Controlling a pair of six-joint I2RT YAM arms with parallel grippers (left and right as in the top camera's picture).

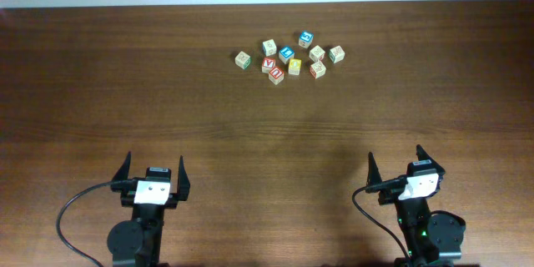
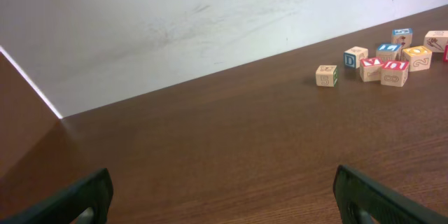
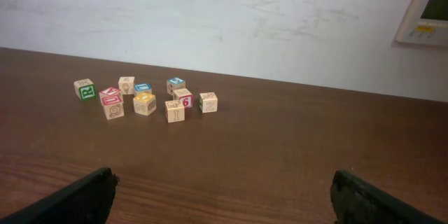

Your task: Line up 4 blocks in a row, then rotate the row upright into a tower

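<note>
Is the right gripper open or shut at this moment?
Open. The fingers of the right gripper stand wide apart in the overhead view, and nothing is between them.

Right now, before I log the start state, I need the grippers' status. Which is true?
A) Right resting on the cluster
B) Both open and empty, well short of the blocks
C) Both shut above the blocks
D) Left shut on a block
B: the left gripper and right gripper both stand open with nothing between their fingers, while the blocks sit clustered far ahead of them.
</note>
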